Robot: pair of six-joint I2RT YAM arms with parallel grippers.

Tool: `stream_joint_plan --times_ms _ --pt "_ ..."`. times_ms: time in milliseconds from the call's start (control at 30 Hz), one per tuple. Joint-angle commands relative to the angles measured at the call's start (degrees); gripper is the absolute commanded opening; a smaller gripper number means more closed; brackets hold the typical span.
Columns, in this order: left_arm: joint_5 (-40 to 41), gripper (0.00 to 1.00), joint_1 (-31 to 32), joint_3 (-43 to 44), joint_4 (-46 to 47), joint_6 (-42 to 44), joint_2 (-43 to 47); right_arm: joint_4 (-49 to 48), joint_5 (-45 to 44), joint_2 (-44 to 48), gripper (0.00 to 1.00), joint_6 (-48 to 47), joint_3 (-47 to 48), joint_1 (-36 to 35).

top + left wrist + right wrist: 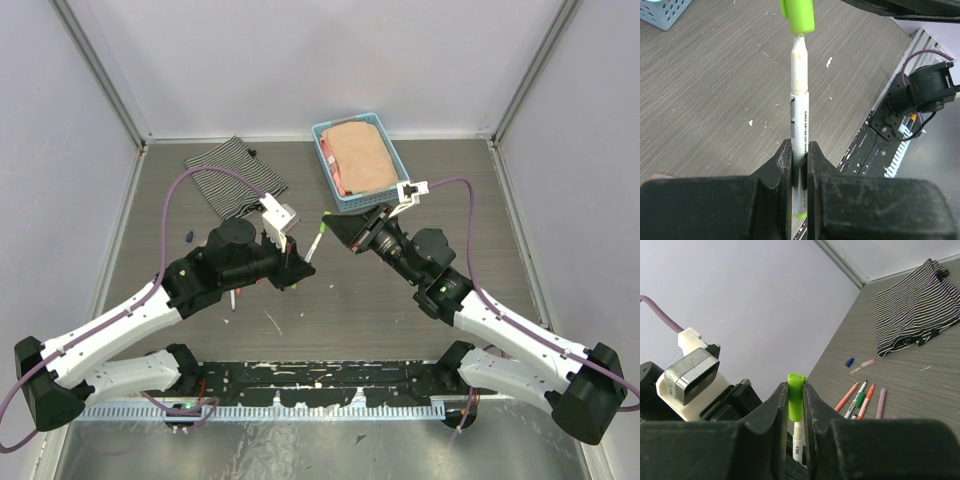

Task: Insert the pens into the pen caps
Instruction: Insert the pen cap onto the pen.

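My left gripper is shut on a white pen with a green rear end. The pen points away from it toward the right arm. My right gripper is shut on a lime green pen cap. The cap sits over the pen's tip, and the narrow neck of the pen shows below it. From above, both grippers meet over mid-table around the pen. Several more pens, orange, white and pink, lie side by side on the table. A blue cap and a pink cap lie beyond them.
A striped cloth lies at the back left. A blue basket holding folded tan fabric stands at the back centre, just behind the right gripper. A black rail runs along the near edge between the arm bases.
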State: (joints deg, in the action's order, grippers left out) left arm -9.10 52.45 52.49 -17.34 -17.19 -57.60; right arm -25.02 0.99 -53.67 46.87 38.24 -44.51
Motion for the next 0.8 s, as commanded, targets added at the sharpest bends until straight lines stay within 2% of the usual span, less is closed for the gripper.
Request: stream_joint_plan --times_ms 0,767 --pt "0.92 0.0 0.22 1.08 4.74 -0.3 0.44 -2.17 1.43 -0.2 0.0 0.66 -0.37 -0.84" --pt "-0.73 0.0 0.27 1.37 4.89 -0.39 -0.99 -3.26 -5.34 2.37 0.0 0.84 -0.56 -0.93"
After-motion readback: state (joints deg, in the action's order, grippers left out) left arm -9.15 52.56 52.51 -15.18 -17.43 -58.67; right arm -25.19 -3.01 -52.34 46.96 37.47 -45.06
